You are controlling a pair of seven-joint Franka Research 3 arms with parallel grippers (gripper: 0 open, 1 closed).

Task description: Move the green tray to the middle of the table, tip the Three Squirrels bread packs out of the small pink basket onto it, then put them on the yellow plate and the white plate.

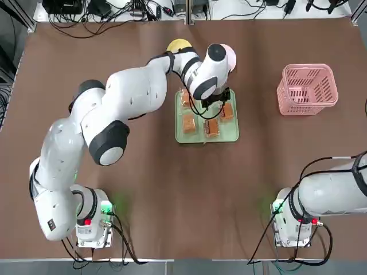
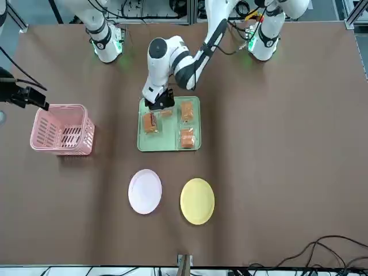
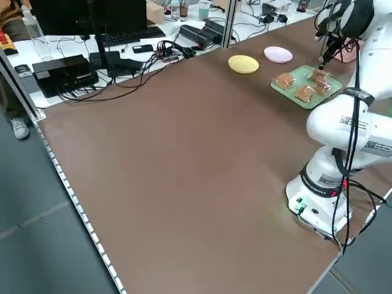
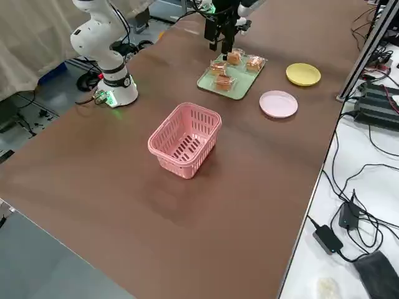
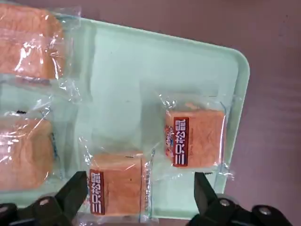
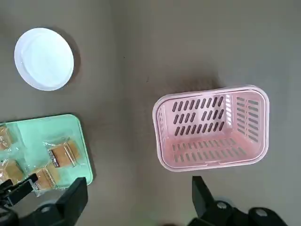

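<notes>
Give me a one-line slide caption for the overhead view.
Left hand open above four bread packs on the green tray; pink basket empty.

A white side bench (image 3: 122,43) at the upper left of the left side view holds a black keyboard (image 3: 125,35), black boxes and tangled black cables (image 3: 171,50). Grey floor (image 3: 43,245) fills the lower left, where a person's shoe (image 3: 19,127) stands.
</notes>
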